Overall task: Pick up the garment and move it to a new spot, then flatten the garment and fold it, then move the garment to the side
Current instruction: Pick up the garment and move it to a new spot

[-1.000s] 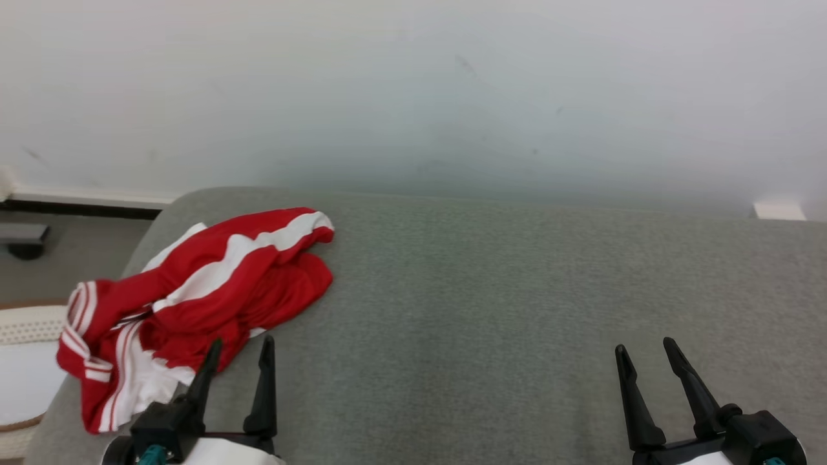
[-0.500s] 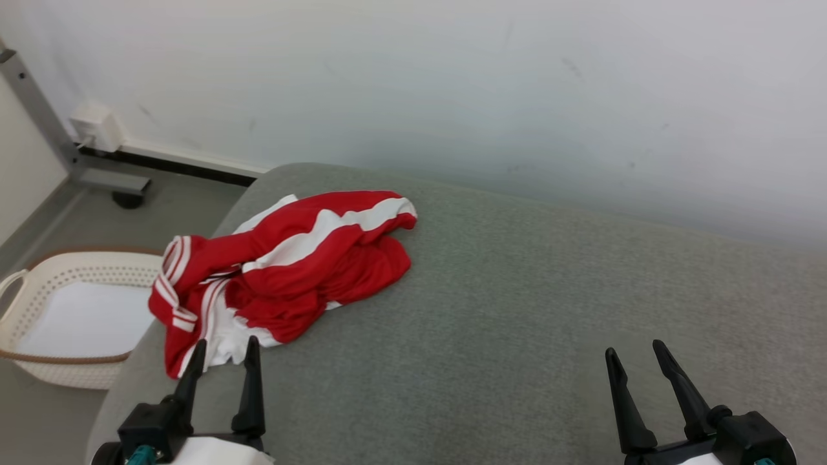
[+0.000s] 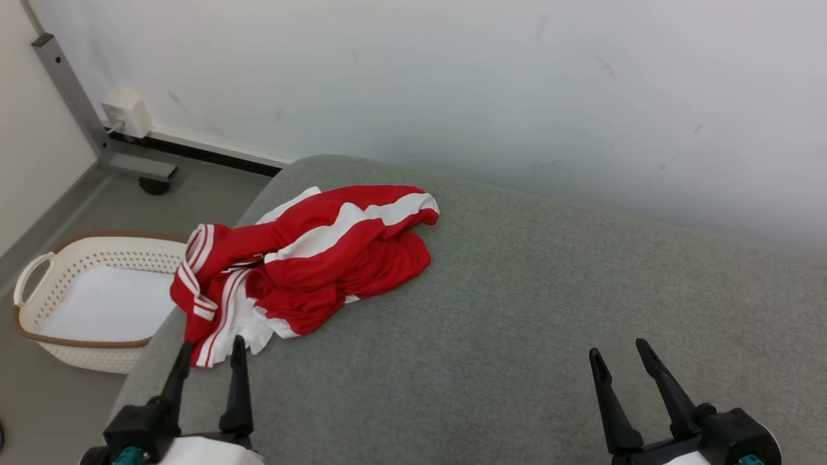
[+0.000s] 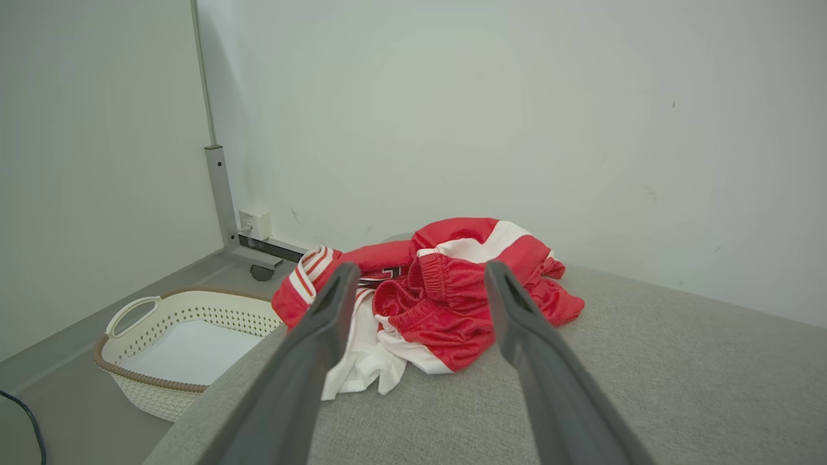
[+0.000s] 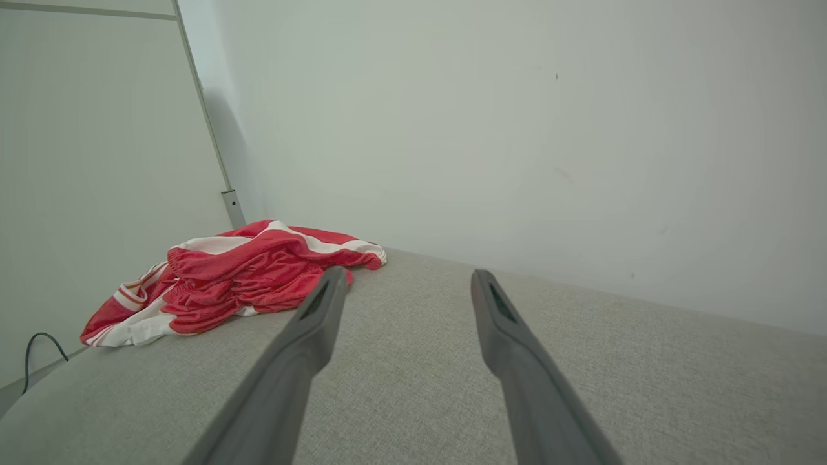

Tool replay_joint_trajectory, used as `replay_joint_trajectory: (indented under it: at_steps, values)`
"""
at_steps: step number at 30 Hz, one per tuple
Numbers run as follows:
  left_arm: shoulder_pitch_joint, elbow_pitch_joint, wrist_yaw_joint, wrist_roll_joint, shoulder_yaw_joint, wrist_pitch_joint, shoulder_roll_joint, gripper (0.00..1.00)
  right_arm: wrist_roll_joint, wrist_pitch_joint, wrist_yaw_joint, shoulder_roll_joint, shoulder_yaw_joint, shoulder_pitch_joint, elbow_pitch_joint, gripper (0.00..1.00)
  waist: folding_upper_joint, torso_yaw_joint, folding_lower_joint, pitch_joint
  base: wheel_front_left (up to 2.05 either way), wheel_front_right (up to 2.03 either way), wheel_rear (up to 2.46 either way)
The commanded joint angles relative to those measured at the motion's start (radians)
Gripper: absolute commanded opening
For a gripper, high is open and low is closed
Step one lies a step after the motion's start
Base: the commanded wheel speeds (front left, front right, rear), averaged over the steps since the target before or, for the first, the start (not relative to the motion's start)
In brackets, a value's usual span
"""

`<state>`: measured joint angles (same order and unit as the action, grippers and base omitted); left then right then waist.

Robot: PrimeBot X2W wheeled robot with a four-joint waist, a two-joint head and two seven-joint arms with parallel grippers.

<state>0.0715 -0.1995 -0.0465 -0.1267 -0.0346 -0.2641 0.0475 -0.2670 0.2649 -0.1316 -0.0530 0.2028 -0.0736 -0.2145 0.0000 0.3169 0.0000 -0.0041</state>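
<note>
Room: a pale wall (image 3: 452, 64) fills the upper half of the head frame, with a grey metal post (image 3: 64, 84) and a small white box (image 3: 126, 113) at the upper left.
Surface: a grey fabric cushion (image 3: 517, 310) spans the middle and lower frame, with its rounded corner toward the left.
Basket: a white perforated basket (image 3: 39, 323) stands on the floor at the left edge of the frame, just beside the cushion and lower than it.
Garment: the red garment (image 3: 310, 258) with white stripes lies in a crumpled heap left of centre, near the cushion's left edge. One striped end droops over that edge toward the basket.
Handling: it looks like thin sports mesh, so probably light, limp and somewhat slippery. It will sag and trail when lifted, and a pinch on a single layer may slide.
Left gripper: the left gripper (image 3: 212, 342) is at the lower left with its jaws spread and empty, its tips just short of the heap's near white edge.
Right gripper: the right gripper (image 3: 617, 347) is at the lower right, also spread and empty, well apart from the cloth.
Hold point: the gathered waistband (image 4: 439, 278) in the middle of the left wrist frame is the thickest ridge and the likeliest place for a firm pinch.
</note>
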Motion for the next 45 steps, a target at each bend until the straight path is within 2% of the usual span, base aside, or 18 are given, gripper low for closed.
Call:
replay_joint_trajectory:
  at_steps: [1, 13, 25, 33, 41, 42, 43, 44, 45]
  values:
    - [-0.002, 0.002, 0.0, 0.007, -0.011, -0.001, 0.006, 1.0, -0.007, -0.001, 0.002, -0.005, 0.001, -0.005, -0.003, 1.0, 0.0, -0.011, 0.0, 0.0, 0.0, 0.0, 0.0]
    - [0.114, -0.142, -0.027, -0.031, -0.06, 0.01, 0.04, 1.0, 0.0, -0.001, 0.002, -0.005, -0.006, -0.017, 0.004, 1.0, 0.0, -0.085, 0.0, 0.029, 0.0, 0.0, 0.0]
    - [0.336, -0.323, -0.043, -0.113, -0.123, 0.165, 0.165, 1.0, 0.008, -0.001, 0.002, -0.009, -0.013, -0.07, 0.017, 1.0, 0.0, -0.233, 0.0, 0.115, 0.0, 0.0, 0.0]
    - [0.419, -0.527, -0.044, -0.123, -0.137, 0.23, 0.241, 1.0, 0.006, -0.001, 0.002, -0.008, -0.014, -0.09, 0.012, 1.0, 0.0, -0.321, 0.0, 0.141, 0.0, 0.0, 0.0]
    - [0.48, -0.733, -0.055, -0.153, -0.136, 0.285, 0.271, 1.0, 0.0, -0.001, 0.002, -0.008, -0.014, -0.103, 0.011, 1.0, 0.0, -0.379, 0.0, 0.153, 0.0, 0.0, 0.0]
    - [0.486, -0.747, -0.055, -0.156, -0.136, 0.278, 0.275, 0.64, -0.001, -0.001, 0.002, -0.007, -0.014, -0.102, 0.011, 1.0, 0.0, -0.383, 0.0, 0.153, 0.0, 0.0, 0.0]
    - [0.493, -0.757, -0.057, -0.161, -0.137, 0.266, 0.279, 0.42, -0.002, -0.001, 0.002, -0.007, -0.016, -0.101, 0.011, 1.0, 0.0, -0.385, 0.0, 0.153, 0.0, 0.0, 0.0]
    - [0.498, -0.768, -0.058, -0.162, -0.136, 0.255, 0.282, 0.03, -0.003, -0.001, 0.002, -0.007, -0.016, -0.101, 0.011, 1.0, 0.0, -0.387, 0.0, 0.153, 0.0, 0.0, 0.0]
    - [0.502, -0.778, -0.061, -0.164, -0.133, 0.243, 0.28, 0.0, -0.004, -0.001, 0.002, -0.006, -0.017, -0.099, 0.011, 1.0, 0.0, -0.388, 0.0, 0.151, 0.0, 0.0, 0.0]
